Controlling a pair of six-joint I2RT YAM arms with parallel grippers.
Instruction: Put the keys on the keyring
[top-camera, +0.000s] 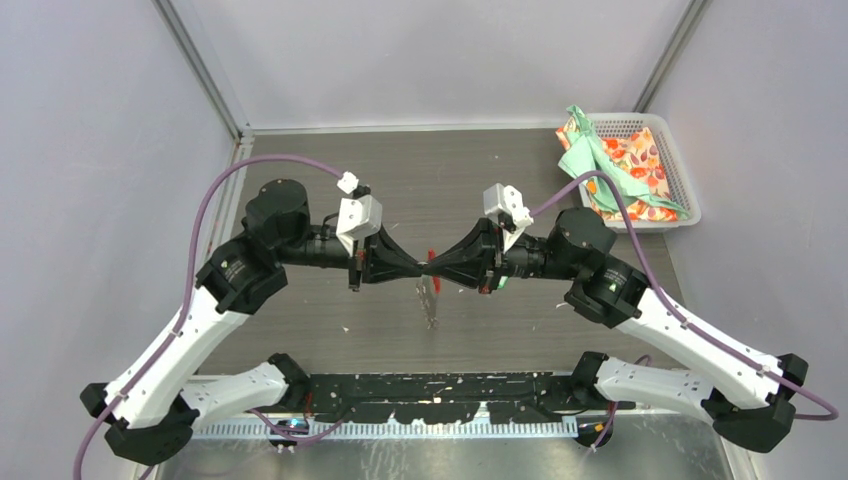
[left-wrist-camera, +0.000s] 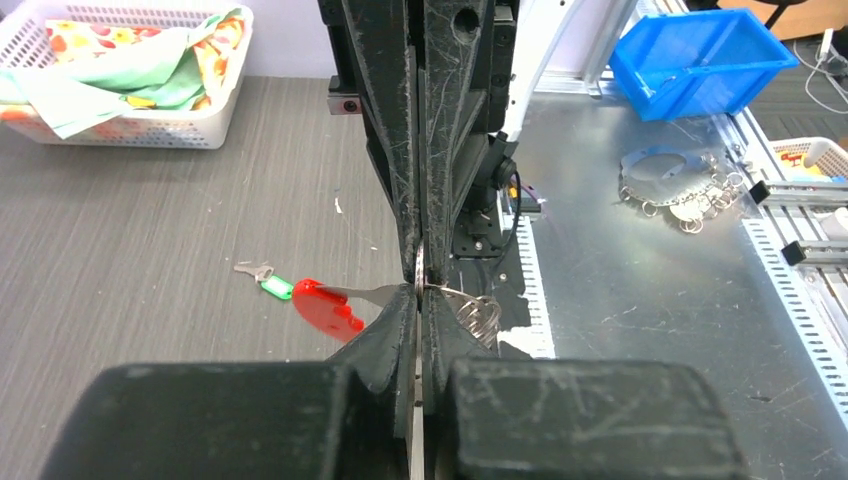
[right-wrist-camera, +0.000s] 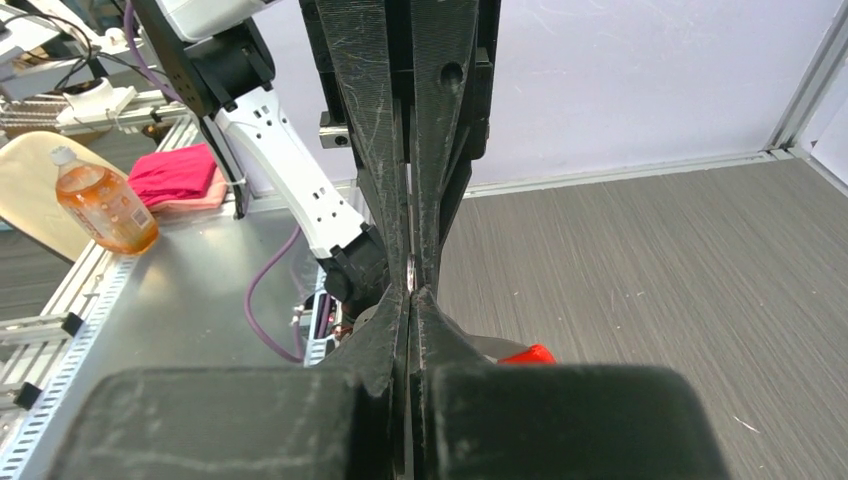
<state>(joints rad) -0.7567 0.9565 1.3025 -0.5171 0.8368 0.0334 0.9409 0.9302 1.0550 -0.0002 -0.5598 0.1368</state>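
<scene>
One keyring (left-wrist-camera: 476, 312), red tab's (left-wrist-camera: 325, 305) long axis toward far wall (top-camera: 430, 60)

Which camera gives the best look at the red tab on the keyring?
The left wrist view: the red tab shows almost whole, just left of the left gripper. The right wrist view catches only a red corner behind the right gripper, and the top view just a small red speck between both.

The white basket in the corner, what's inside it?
A crumpled cloth, mint green with orange flowers, fills the basket and hangs over its rim. Whatever lies beneath the cloth is covered, so I cannot tell.
</scene>
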